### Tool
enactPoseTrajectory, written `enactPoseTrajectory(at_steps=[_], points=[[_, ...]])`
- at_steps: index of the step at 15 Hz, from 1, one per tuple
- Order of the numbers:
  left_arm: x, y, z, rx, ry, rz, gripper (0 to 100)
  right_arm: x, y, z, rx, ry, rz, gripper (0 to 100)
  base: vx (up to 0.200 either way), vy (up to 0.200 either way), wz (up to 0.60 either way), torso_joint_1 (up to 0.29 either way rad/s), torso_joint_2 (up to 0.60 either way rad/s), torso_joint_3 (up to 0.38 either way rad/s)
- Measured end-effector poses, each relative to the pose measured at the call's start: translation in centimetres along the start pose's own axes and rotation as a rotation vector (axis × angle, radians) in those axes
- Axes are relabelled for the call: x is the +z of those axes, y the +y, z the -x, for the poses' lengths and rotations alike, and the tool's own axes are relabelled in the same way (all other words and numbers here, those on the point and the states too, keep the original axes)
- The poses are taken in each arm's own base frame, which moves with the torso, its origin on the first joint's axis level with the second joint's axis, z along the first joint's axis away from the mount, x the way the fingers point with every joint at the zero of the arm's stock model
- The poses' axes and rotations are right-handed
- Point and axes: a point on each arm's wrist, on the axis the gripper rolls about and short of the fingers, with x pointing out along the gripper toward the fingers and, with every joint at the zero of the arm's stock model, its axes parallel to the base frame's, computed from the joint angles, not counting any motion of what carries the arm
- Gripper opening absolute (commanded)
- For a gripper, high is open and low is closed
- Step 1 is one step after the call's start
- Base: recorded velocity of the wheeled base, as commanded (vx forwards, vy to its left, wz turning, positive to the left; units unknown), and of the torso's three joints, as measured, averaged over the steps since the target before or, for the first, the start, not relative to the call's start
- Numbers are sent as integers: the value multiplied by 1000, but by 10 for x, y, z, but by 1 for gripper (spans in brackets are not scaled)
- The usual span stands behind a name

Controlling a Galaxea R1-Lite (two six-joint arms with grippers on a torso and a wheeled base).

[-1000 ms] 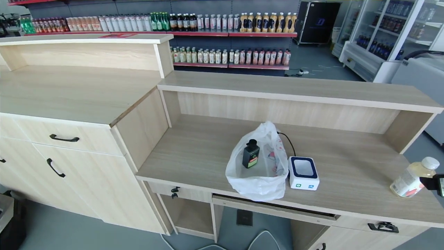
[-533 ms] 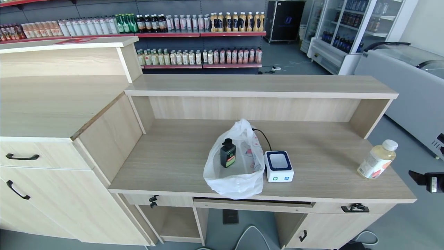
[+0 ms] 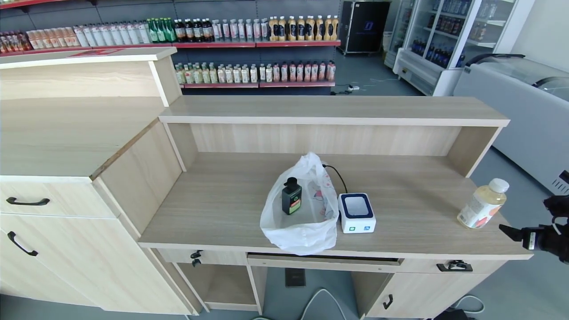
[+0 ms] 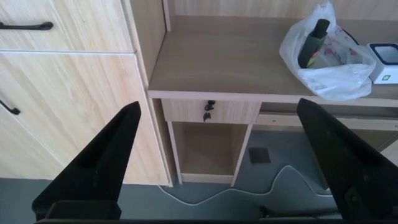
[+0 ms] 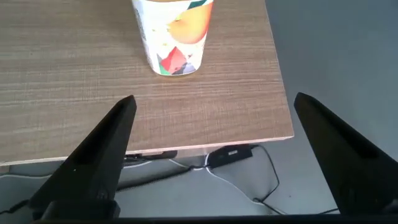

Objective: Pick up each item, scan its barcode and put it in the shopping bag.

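A shop's wooden checkout counter (image 3: pixel 231 195) holds a white shopping bag (image 3: pixel 302 233) with a dark bottle (image 3: pixel 291 197) standing inside, and a small scanner (image 3: pixel 356 212) just beside the bag. A pale juice bottle (image 3: pixel 483 204) stands upright near the counter's right edge. The right gripper (image 5: pixel 214 98) hovers near it, fingers spread wide and empty. The left gripper (image 4: pixel 219 104), also spread and empty, hangs low in front of the counter.

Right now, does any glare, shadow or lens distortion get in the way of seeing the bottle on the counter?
Head view: wide-angle stretch at the edges, even light, no glare on the bottle. Right wrist view: bottle evenly lit, faint shadow at its base, top cut off by the frame; fingers of the right gripper show as dark silhouettes.
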Motion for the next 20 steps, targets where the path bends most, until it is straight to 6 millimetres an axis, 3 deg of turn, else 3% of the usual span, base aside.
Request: enactPoseTrajectory(at_steps=[5,20], points=[[0,0,0,0,0,0,100,8,14,-39,53,-49,57,100,0,0,0,0,0,0],[0,0,0,0,0,0,100,3,38,-100,54,-126,176,100,0,0,0,0,0,0]])
